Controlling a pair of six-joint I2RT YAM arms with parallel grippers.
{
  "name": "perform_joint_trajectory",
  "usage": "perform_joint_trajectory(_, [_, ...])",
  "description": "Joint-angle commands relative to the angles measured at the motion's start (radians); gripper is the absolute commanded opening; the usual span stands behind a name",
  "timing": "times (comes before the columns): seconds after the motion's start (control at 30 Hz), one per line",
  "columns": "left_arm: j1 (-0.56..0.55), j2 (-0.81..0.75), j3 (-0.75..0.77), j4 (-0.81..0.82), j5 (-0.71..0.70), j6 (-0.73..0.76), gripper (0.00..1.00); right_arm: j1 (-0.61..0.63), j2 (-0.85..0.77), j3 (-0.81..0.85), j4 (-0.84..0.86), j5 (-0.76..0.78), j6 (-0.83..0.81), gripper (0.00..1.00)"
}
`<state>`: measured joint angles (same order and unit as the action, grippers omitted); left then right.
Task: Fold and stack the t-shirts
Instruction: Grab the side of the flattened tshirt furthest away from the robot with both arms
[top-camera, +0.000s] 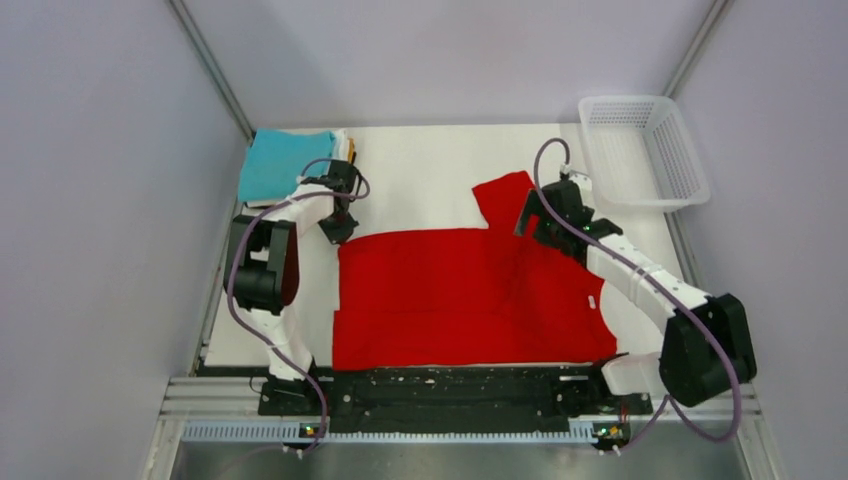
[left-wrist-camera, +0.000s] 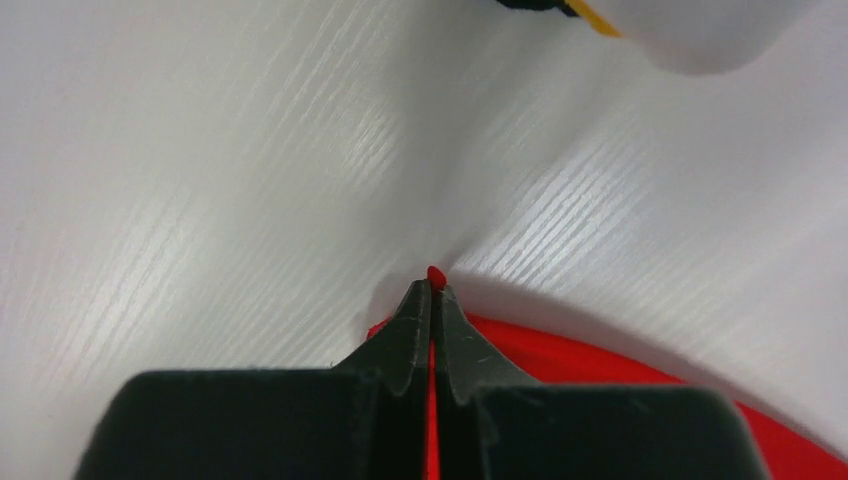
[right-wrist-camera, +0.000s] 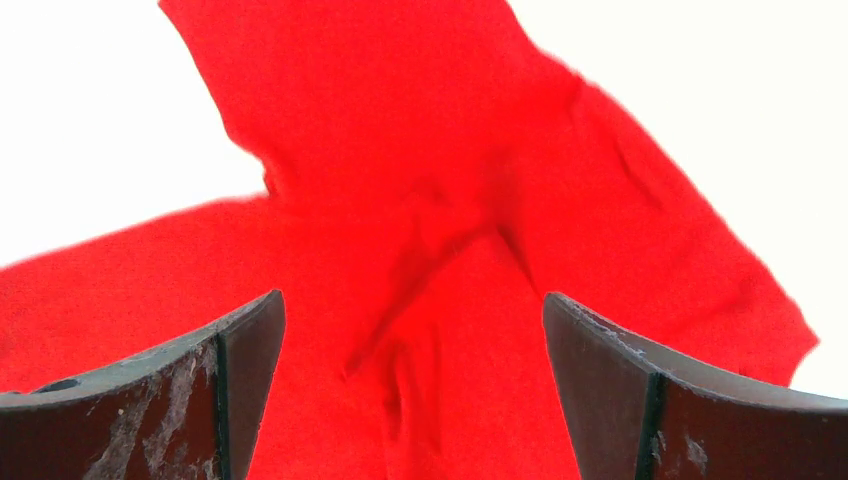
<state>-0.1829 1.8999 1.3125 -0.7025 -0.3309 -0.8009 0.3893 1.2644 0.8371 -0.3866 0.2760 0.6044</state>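
- Teal shirt lies folded on top of a small stack, beyond the left fingers and a little to their left. A yellow-orange edge shows on the stack's right side.
- The left gripper has its fingers pressed together on the far-left corner of the red shirt. A sliver of red shows between the tips, and a red hem curves off to their right.
- Ahead of those fingers and to their left is the white table.
- The red shirt lies spread flat between the two grippers and runs back to the near table edge. One sleeve sticks out past its far edge, just left of the right fingers.
- The right gripper has its fingers wide apart and holds nothing. It is over the spot where the sleeve meets the body, and creased red cloth fills the gap between the fingers.
- A white mesh basket sits beyond and right of the right fingers, apart from the shirt.
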Motion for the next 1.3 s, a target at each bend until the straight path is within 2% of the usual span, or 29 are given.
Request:
perform_joint_trajectory(0.0, [-0.01,-0.104,-0.028,-0.014,0.021,0.02,0.0,-0.036,0.19,0.214,0.119,0.066,-0.153,0.99])
perform_joint_trajectory(0.13, [-0.012,-0.132,-0.045,0.0,0.057,0.027,0.0,-0.049,0.433,0.453,0.139,0.085,-0.256,0.96])
perform_joint_trajectory(0.37, [-0.013,-0.15,-0.045,-0.013,0.056,0.035,0.0,-0.049,0.84,0.862,0.101,0.04,-0.331,0.82])
perform_joint_trajectory(0.43, [-0.013,-0.15,-0.042,-0.022,0.05,0.038,0.0,-0.049,0.93,0.97,0.068,0.059,-0.349,0.77])
perform_joint_trajectory(0.63, [-0.013,-0.15,-0.045,-0.028,0.061,0.046,0.0,-0.057,1.119,1.237,-0.024,0.047,-0.38,0.68])
perform_joint_trajectory(0.73, [-0.013,-0.144,-0.047,-0.029,0.063,0.045,0.0,-0.058,1.151,1.24,-0.038,0.038,-0.375,0.62])
perform_joint_trajectory(1.13, [-0.013,-0.142,-0.041,-0.034,0.061,0.059,0.0,-0.095,1.076,1.006,0.033,0.012,-0.349,0.57])
perform_joint_trajectory(1.2, [-0.013,-0.138,-0.039,-0.035,0.064,0.064,0.0,-0.096,1.075,0.994,0.034,-0.005,-0.347,0.5])
perform_joint_trajectory(1.27, [-0.013,-0.136,-0.034,-0.042,0.062,0.064,0.0,-0.096,1.068,0.975,0.041,-0.007,-0.331,0.36])
